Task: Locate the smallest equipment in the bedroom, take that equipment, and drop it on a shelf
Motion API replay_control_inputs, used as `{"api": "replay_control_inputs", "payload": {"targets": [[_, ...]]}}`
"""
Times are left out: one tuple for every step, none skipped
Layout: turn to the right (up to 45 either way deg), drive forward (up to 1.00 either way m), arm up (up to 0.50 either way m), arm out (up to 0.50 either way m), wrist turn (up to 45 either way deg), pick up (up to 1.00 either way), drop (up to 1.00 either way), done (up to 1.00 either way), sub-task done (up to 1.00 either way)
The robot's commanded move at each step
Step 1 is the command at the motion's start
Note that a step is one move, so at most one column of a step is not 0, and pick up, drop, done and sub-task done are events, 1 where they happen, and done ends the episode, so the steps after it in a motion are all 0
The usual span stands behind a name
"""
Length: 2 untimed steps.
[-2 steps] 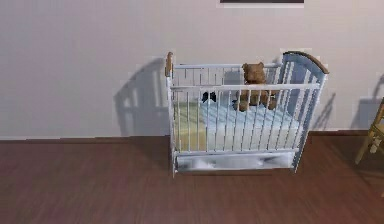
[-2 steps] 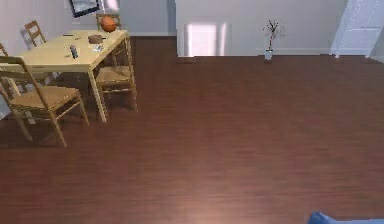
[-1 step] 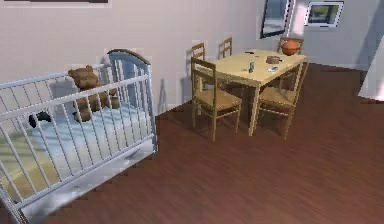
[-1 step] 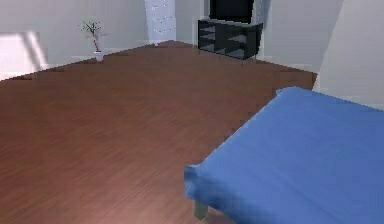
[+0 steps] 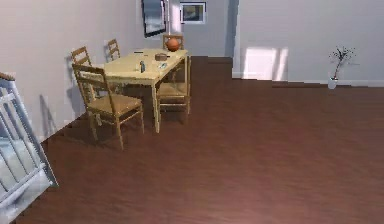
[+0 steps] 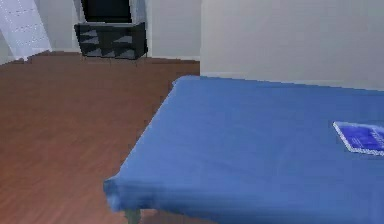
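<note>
Blue bed point(image 6: 250, 140) close by, a flat pale item point(image 6: 360, 136) on it; dark shelf unit point(image 6: 112, 40) beyond. Ahead, wooden table point(image 5: 128, 68) ringed by chairs point(image 5: 112, 102). State of the gripper cannot be told.

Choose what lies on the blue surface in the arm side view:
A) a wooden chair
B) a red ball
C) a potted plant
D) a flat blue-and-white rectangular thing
D: a flat blue-and-white rectangular thing lies on the blue surface, toward the arm side view's right edge.
</note>
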Motion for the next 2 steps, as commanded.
{"api": "replay_control_inputs", "payload": {"targets": [[0.0,0.70,0.00,0.00,0.0,0.00,0.00,0.00,0.00],[36.0,0.00,0.00,0.00,0.0,0.00,0.00,0.00,0.00]]}}
